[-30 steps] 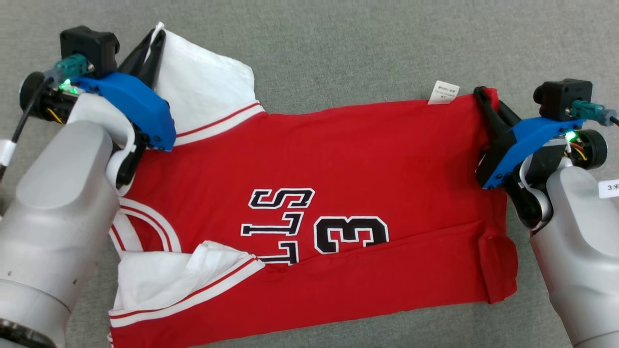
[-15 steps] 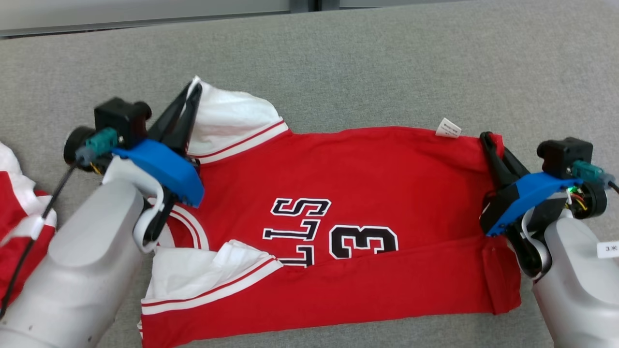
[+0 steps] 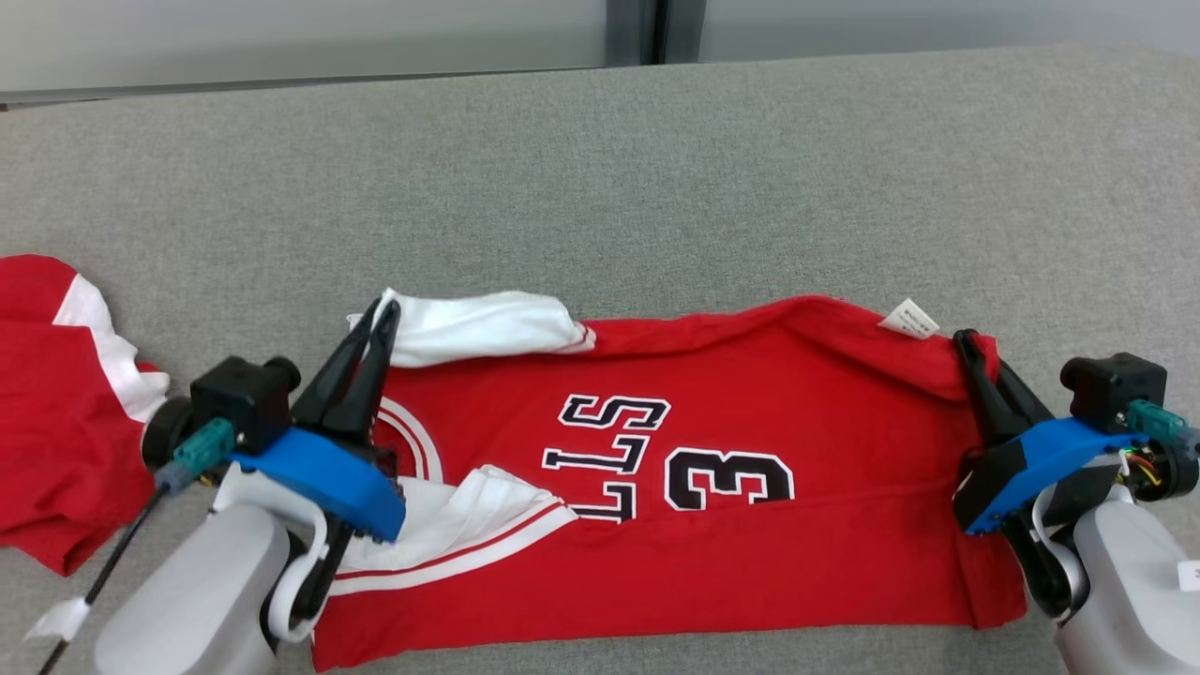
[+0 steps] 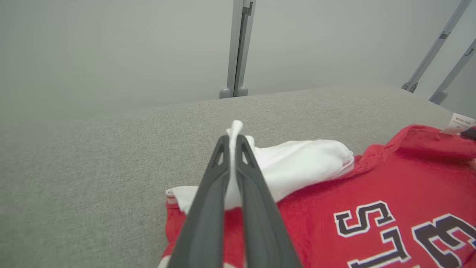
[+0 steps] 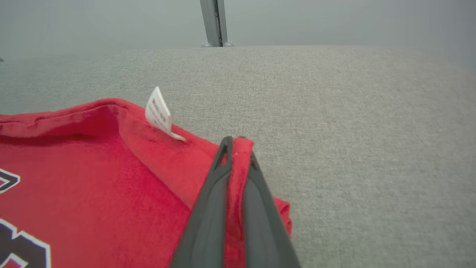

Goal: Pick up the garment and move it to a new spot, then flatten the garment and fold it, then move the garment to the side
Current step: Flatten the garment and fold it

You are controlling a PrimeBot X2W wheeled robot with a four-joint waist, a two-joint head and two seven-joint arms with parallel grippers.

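The red jersey [image 3: 712, 553] lies spread across the grey cloth-covered table [image 3: 656, 169], its black lettering and number facing up. The left gripper [image 3: 382, 311] is pinched tight on the white sleeve [image 3: 487, 323] at the jersey's far left corner. In the left wrist view, white cloth pokes out between the two dark fingers [image 4: 208, 208]. The right gripper [image 3: 966, 339] is clamped on the red hem at the far right corner, just beside a small white label [image 3: 907, 319]. The far edge rides up a little off the table between the two grips. Another red-and-white garment [image 3: 56, 422] lies at the table's left side, apart from the jersey.
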